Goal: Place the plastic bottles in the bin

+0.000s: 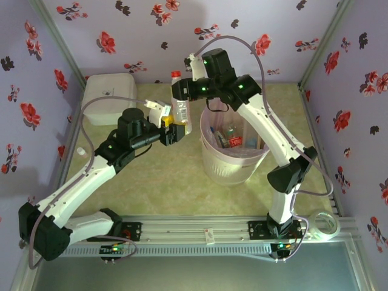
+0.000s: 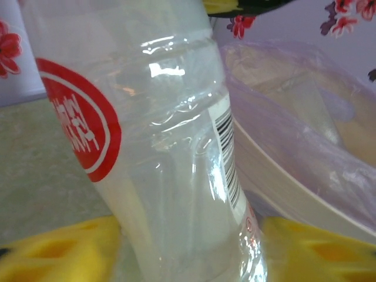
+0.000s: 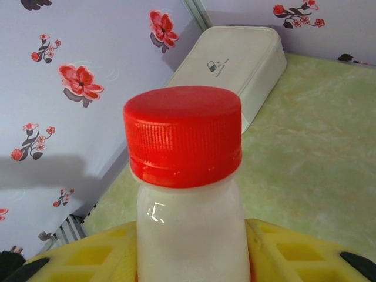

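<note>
A clear plastic bottle (image 1: 180, 110) with a red cap (image 3: 183, 135) and a red label (image 2: 82, 126) stands upright in the air just left of the bin (image 1: 233, 171). My right gripper (image 1: 180, 91) is shut on its neck from the right, and both yellow fingers (image 3: 88, 258) press the neck below the cap. My left gripper (image 1: 174, 133) is open around the bottle's base, its yellow fingers (image 2: 59, 252) flanking it with slight gaps. The white ribbed bin, lined with a pale pink bag (image 2: 305, 135), holds several bottles (image 1: 229, 136).
A white lidded box (image 1: 109, 97) sits at the back left against the flowered wall. A white ring (image 1: 324, 224) lies by the right arm's base. The enclosure walls close in on three sides, and the green mat in front of the bin is open.
</note>
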